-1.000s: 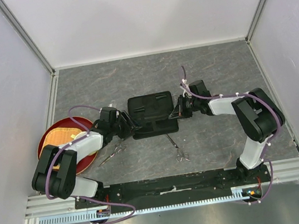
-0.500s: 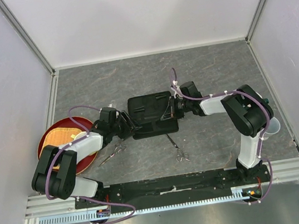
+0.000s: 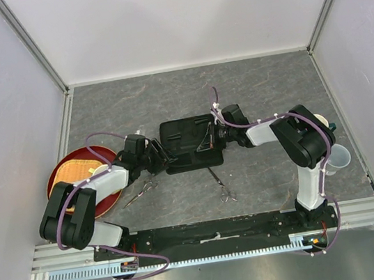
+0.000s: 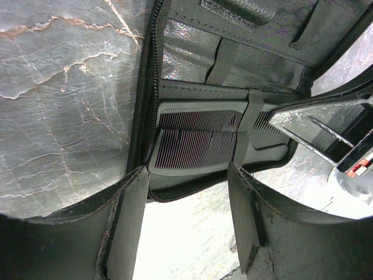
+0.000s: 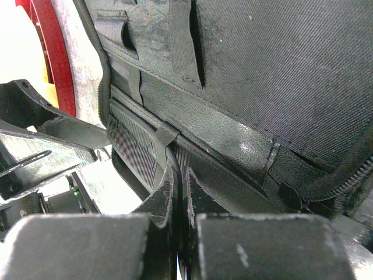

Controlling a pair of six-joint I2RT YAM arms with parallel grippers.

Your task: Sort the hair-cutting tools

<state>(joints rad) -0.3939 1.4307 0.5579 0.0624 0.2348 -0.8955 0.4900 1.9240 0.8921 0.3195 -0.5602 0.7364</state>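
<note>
- The fingers of the left gripper were seen spread apart, with nothing grasped between them; only the zipped near edge of the case and pale table showed in the gap.
- The left gripper was held low at the left edge of the open black folding case, its fingertips just beside that edge.
- The fingers of the right gripper were seen pressed together. The tips were set at the end of the black comb; whether anything was pinched between them could not be told.
- The right gripper was placed at the right edge of the case, facing the left gripper across it.
- The comb was lying inside the case along its near side, tucked under an elastic strap, with its fine teeth showing in the left wrist view.
- One pair of silver scissors was lying on the table just in front of the left gripper, outside the case.
- A second pair of scissors was lying on the table in front of the case, towards the right.
- A red plate was seen at the left edge of the table, partly hidden by the left arm.
- A pale cup was seen at the right, behind the right arm.
</note>
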